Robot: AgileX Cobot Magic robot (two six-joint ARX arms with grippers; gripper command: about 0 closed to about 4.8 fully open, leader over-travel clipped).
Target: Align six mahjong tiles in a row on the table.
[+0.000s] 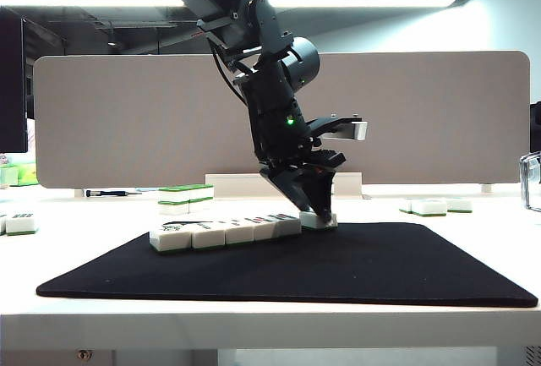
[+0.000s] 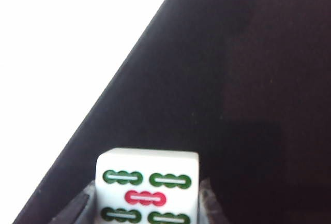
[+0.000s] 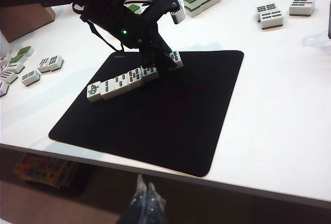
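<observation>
I've got the left gripper [image 1: 314, 205] clamped on tile 6 [image 2: 147, 185] at the mat's [image 1: 380, 269] far edge, just off the row of 5 [image 1: 221, 232], needing one nudge flush, while the right gripper [image 3: 146, 203] hangs back, fingers together.

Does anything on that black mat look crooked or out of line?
Yes: the sixth tile, pinched in the left gripper, sits slightly apart from the row of five and a bit off its line. The right gripper hangs off the table.
</observation>
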